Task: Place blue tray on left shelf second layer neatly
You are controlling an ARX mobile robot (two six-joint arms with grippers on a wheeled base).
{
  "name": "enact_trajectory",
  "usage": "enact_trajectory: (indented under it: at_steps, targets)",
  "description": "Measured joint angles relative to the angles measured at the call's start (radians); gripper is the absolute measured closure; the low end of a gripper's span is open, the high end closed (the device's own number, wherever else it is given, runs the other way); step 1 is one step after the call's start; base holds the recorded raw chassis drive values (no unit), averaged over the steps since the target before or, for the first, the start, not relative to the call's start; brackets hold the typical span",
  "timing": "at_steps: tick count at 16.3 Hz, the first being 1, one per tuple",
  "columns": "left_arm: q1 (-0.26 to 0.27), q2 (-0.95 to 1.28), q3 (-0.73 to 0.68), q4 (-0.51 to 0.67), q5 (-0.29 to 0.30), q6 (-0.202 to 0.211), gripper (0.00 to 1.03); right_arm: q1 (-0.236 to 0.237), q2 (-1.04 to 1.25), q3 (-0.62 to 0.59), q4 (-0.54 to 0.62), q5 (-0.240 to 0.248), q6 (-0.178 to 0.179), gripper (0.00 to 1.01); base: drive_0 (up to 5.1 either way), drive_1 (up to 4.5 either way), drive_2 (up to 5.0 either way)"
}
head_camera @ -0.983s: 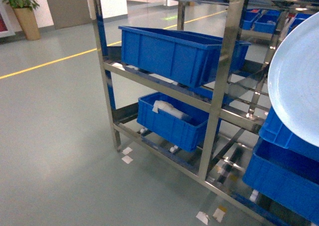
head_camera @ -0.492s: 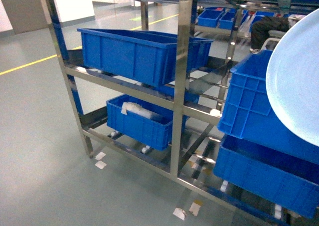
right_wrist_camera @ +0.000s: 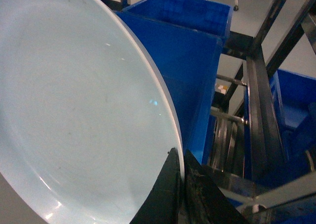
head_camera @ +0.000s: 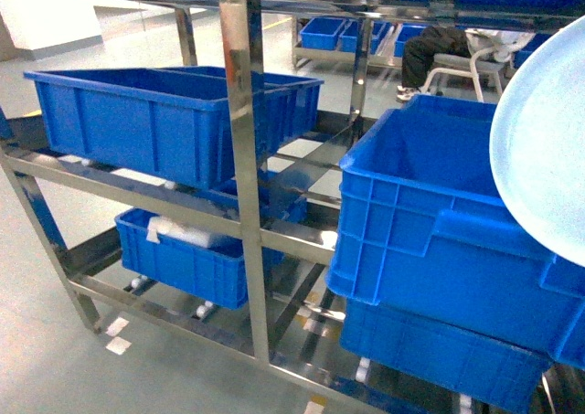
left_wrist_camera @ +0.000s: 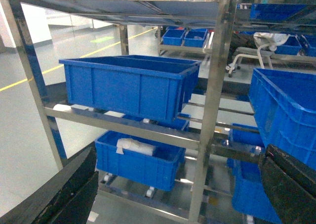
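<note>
Your right gripper (right_wrist_camera: 180, 172) is clamped on the rim of the blue tray (right_wrist_camera: 74, 100), its two dark fingers (right_wrist_camera: 165, 194) pinching the edge from either side. The tray is held tilted up on edge, its pale face filling most of the right wrist view and rising away up and to the left of the gripper. In the head view the same tray (head_camera: 541, 149) shows at the far right, standing steeply in front of a large blue crate (head_camera: 430, 222).

Just behind the tray and beyond your right gripper sits that deep blue crate (right_wrist_camera: 190, 61), with steel rails of the rack (right_wrist_camera: 259, 100) to the gripper's right.

Your left gripper (left_wrist_camera: 177, 194) stands open, its two dark fingers (left_wrist_camera: 64, 189) spread wide at the bottom corners of the left wrist view, holding nothing. Ahead of it is the steel shelf (left_wrist_camera: 212, 100). A long blue crate (left_wrist_camera: 128, 85) rests on a tier ahead and slightly left of the gripper, and a smaller blue crate (left_wrist_camera: 138, 159) holding something white sits on the tier below it. Another blue crate (left_wrist_camera: 286, 110) lies to the gripper's right, past the upright post.

The tray is well clear of the shelf tiers, touching none of them.
</note>
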Motion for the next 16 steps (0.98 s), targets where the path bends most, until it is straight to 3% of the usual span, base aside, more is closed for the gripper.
enact_trajectory:
  at_steps: [2, 7, 16]
  targets:
    - [0.0, 0.0, 0.0, -0.005, 0.0, 0.0, 0.05, 0.0, 0.012, 0.0, -0.003, 0.0, 0.0, 0.99, -0.3, 3.96, -4.6]
    - [0.002, 0.0, 0.0, -0.001, 0.0, 0.0, 0.05, 0.0, 0.005, 0.0, 0.002, -0.001, 0.0, 0.99, 0.0, 0.0, 0.0]
    - [0.0, 0.0, 0.0, 0.0, 0.0, 0.0, 0.05, 0.0, 0.0, 0.0, 0.002, 0.0, 0.0, 0.99, -5.2, -0.05, 0.0]
